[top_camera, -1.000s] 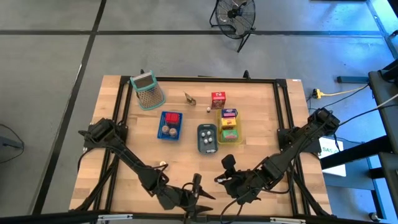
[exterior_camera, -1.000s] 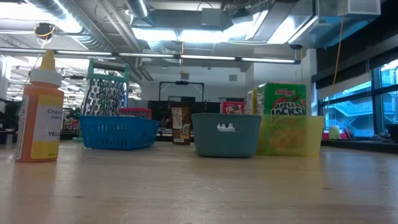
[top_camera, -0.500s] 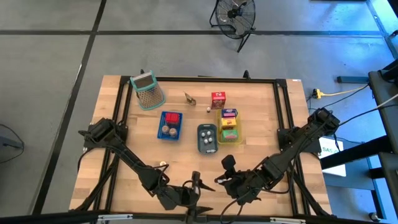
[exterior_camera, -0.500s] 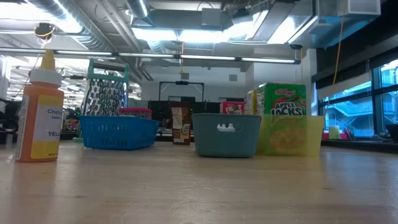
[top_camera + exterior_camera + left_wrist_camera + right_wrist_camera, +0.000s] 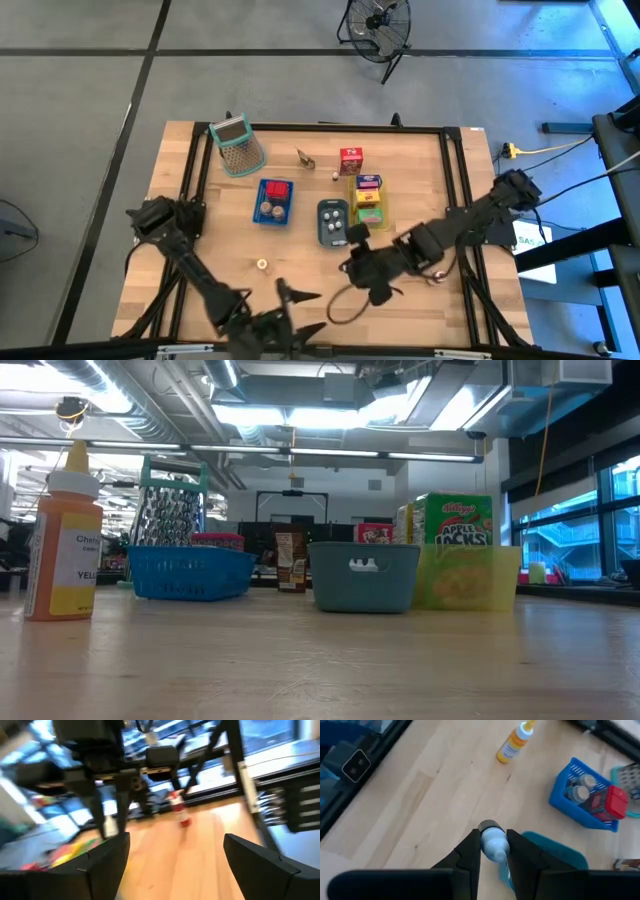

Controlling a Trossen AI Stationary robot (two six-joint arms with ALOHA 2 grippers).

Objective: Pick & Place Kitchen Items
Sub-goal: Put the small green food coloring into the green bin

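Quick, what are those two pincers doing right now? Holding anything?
Left pincer: open, empty, near the table's front edge.
Right pincer: shut on a small white bottle, just in front of the grey-blue tray.

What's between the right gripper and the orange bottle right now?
Only bare table. The right wrist view shows the right gripper, shut on a small white item, with plain wood up to the orange bottle.

Three trays — blue (image 5: pixel 273 201), grey-blue (image 5: pixel 333 222), yellow (image 5: pixel 369 204) — mid-table, with the green-rimmed grater (image 5: pixel 238 146) beyond.
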